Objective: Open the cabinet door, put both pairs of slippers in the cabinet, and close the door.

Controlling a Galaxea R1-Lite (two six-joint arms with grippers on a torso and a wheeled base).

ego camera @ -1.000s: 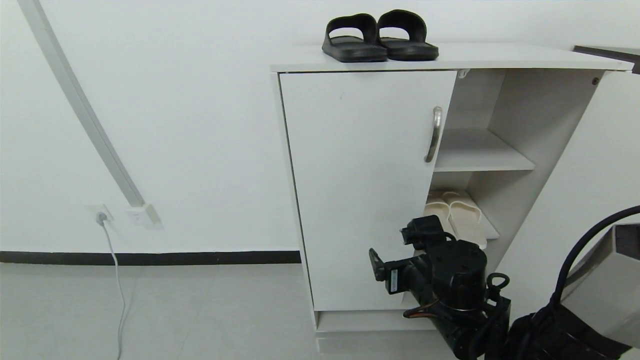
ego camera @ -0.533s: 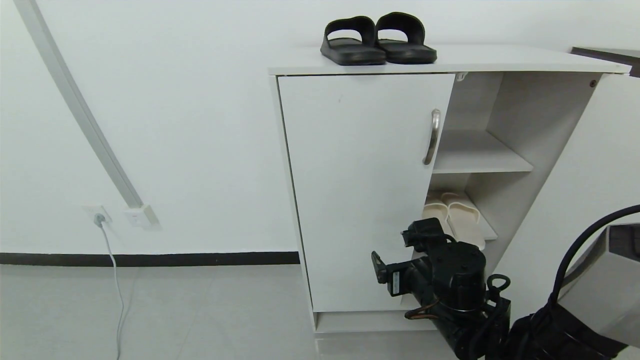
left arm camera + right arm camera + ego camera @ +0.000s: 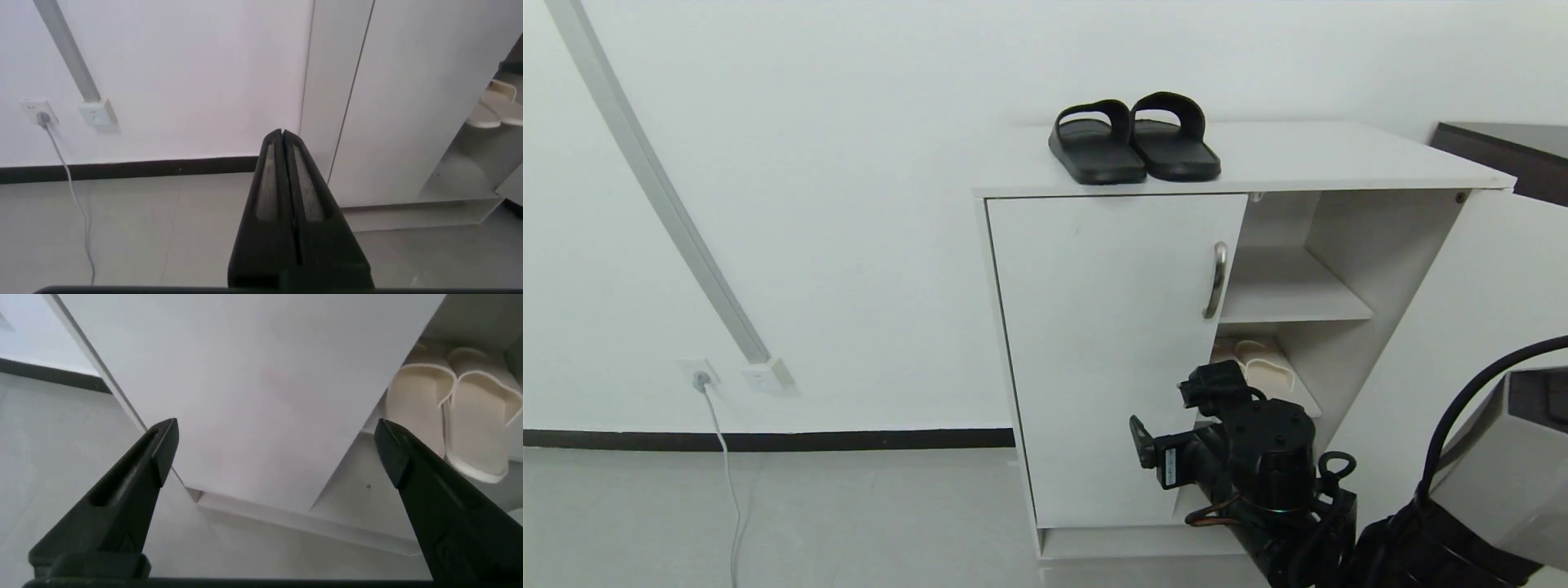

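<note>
While the black slippers [image 3: 1134, 140] sit on the cabinet top [image 3: 1339, 151], likely light, bendy and best pinched at the strap, the right pincer [image 3: 276, 429] gapes and the left pincer [image 3: 283, 143] is closed empty.

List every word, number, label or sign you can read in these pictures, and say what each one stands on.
No text can be read.
White sticker on the right arm: too small to read.
Cabinet, black slippers, cream slippers, wall socket: no print visible.
</note>
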